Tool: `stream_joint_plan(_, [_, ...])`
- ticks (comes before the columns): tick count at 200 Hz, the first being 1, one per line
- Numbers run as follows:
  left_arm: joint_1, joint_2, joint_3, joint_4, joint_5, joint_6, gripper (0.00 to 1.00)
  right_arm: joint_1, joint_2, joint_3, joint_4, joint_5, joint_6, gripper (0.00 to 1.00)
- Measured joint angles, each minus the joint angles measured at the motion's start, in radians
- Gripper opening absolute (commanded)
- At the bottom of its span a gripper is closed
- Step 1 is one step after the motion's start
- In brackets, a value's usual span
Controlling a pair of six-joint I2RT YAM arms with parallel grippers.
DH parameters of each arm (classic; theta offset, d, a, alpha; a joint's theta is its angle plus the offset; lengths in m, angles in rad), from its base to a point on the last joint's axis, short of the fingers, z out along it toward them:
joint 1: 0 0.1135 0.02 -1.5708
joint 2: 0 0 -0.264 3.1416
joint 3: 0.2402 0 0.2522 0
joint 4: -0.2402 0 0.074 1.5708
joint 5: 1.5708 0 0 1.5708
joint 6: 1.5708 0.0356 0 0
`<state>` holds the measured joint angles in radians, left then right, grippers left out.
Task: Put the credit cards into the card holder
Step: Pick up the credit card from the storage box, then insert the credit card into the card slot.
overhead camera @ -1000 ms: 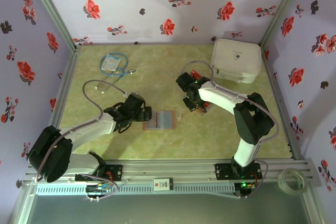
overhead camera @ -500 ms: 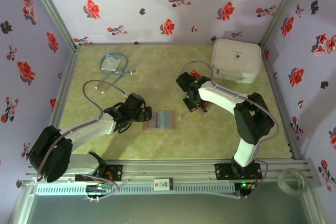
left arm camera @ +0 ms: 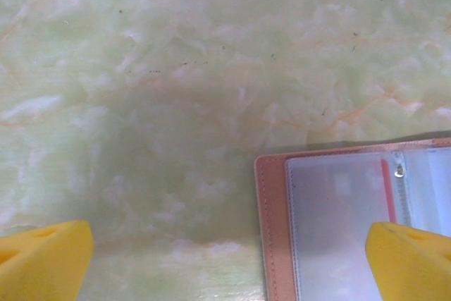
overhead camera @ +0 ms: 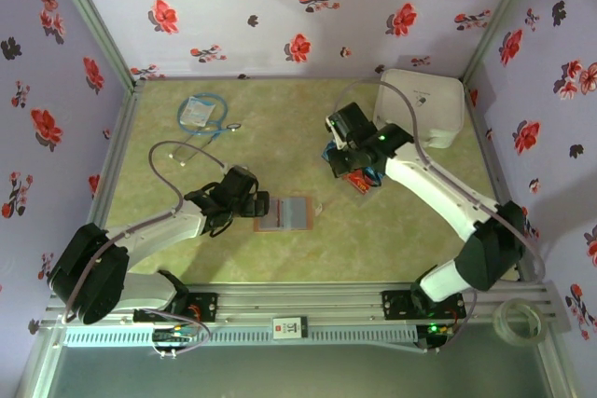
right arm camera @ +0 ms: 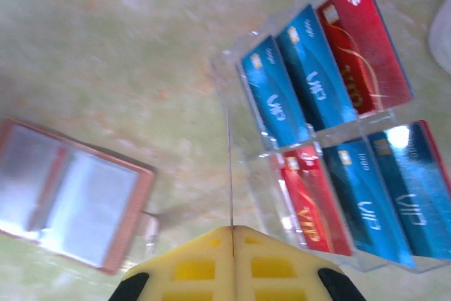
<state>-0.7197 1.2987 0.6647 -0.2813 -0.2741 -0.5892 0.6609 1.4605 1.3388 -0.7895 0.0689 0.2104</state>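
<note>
Raised from the tray point(right arm camera: 246, 153): right gripper point(right arm camera: 232, 230), clenched on an edge-on credit card point(right arm camera: 231, 167).
Card to be levelled at the card holder point(right arm camera: 70, 195); left gripper point(left arm camera: 225, 259) released.

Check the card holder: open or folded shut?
Open. The card holder lies spread flat, both clear inner panels facing up inside its brown rim.

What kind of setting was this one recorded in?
Probably a staged robot test booth, not a home: floral-papered walls box in a green marble-look tabletop, with an aluminium rail along the near edge.
</note>
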Motion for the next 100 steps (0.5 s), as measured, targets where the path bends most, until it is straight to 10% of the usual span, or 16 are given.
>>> stream_joint_plan(100, [-0.025, 0.093, 0.018, -0.088, 0.023, 0.051, 1.00, 0.011, -0.119, -0.661, 0.860, -0.364, 0.555, 0.00])
